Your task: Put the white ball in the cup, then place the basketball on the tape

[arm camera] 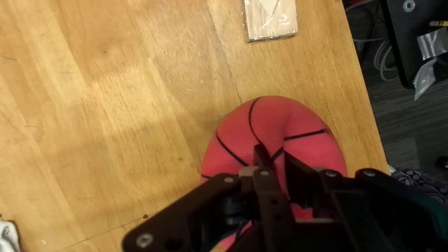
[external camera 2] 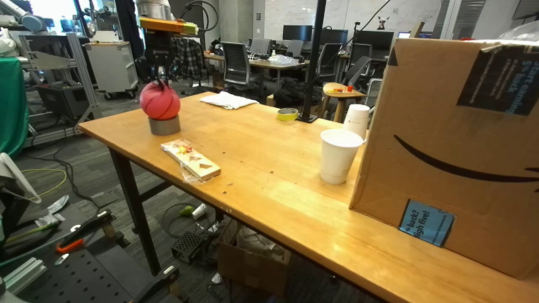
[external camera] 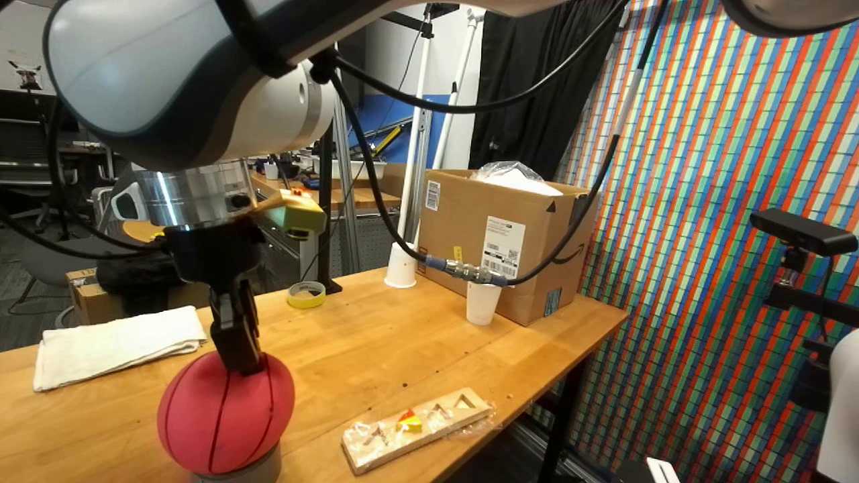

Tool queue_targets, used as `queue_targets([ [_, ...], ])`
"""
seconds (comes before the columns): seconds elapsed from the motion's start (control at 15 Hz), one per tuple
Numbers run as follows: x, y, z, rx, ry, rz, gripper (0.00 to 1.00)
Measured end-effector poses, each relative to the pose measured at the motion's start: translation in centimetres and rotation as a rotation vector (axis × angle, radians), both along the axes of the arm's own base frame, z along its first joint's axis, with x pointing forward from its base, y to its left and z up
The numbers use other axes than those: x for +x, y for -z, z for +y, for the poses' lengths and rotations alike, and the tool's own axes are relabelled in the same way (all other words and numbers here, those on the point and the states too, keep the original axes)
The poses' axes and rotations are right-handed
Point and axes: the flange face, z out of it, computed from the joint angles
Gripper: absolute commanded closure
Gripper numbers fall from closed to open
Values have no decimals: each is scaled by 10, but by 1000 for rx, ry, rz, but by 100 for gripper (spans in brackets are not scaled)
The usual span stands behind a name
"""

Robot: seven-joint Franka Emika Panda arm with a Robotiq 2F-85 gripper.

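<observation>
We see the black two-fingered gripper [arm camera: 274, 161] with its jaws nearly together — clamped on a pinched fold at the top of the round, dark-seamed, reddish-pink mini basketball [external camera: 226, 414]. In both exterior views the basketball sits on the grey, ring-shaped roll of duct tape [external camera 2: 165, 126], touching it. A tapered white cup [external camera 2: 339, 156] stands upright just beside the brown cardboard box [external camera 2: 442, 145] — we cannot see to its bottom.

Wooden table [external camera 2: 273, 198]; office chairs [external camera 2: 236, 61], whiteboard [external camera 2: 294, 14] past its far edge in an exterior view. Grey floor [external camera 2: 92, 176] below.
</observation>
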Motion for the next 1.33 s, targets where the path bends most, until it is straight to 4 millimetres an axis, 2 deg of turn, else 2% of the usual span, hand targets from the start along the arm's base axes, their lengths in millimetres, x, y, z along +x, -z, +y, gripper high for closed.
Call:
queue_targets([
  [0.53,4,-4,-4,2,11,-6,1],
  [0.93,13,-18,-8,15,23,-32,0],
  [1.33,22,-62,-22,27,56,-87,0],
])
